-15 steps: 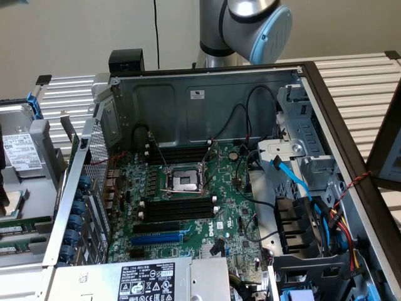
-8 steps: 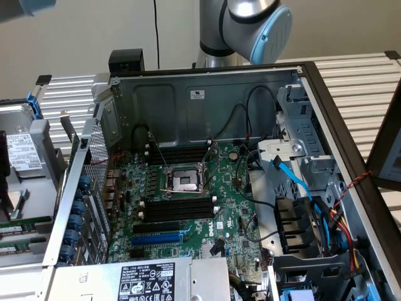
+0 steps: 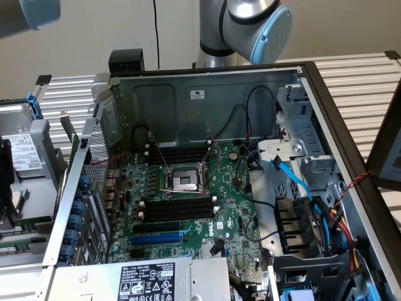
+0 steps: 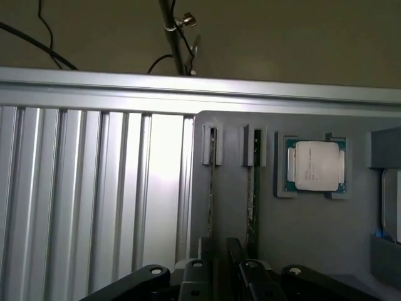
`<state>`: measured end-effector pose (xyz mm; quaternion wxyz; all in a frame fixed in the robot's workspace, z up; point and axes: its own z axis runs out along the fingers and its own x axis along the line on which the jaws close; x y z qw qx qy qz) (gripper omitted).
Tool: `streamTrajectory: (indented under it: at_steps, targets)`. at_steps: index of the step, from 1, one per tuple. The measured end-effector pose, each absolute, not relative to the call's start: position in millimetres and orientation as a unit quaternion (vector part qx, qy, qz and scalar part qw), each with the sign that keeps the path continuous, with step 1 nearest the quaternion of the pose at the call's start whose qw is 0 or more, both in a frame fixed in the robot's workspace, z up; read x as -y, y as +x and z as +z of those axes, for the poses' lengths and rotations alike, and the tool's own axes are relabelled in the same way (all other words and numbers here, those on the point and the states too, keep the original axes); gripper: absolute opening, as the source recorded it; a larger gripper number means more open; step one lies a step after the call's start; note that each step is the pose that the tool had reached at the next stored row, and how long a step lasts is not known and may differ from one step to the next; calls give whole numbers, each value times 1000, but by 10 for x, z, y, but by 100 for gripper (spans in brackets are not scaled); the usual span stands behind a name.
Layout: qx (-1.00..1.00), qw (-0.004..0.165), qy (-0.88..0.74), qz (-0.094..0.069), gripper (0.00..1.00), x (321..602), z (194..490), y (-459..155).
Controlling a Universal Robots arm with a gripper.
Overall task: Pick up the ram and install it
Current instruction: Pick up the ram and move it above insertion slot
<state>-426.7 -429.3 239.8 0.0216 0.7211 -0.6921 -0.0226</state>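
Arm (image 3: 233, 19): grey joint housing with pale-blue end cap (image 3: 270, 28), high at centre of exterior view | second blue cap (image 3: 31, 12): exterior view's upper left, blurred | gripper (image 4: 219, 257): black linkage bars, silver pivot pins, spread evenly either side, wrist view

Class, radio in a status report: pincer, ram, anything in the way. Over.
Pincer open, empty, lined up on a ram standing in its grey tray. Motherboard slots empty. Nothing between pincer and ram.
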Motion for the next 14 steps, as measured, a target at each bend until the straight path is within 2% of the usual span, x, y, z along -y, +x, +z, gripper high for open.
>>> streamTrajectory:
  at_steps: [14]
  targets:
    - [692, 22, 721, -23, 24, 4293, 2143, -4268]
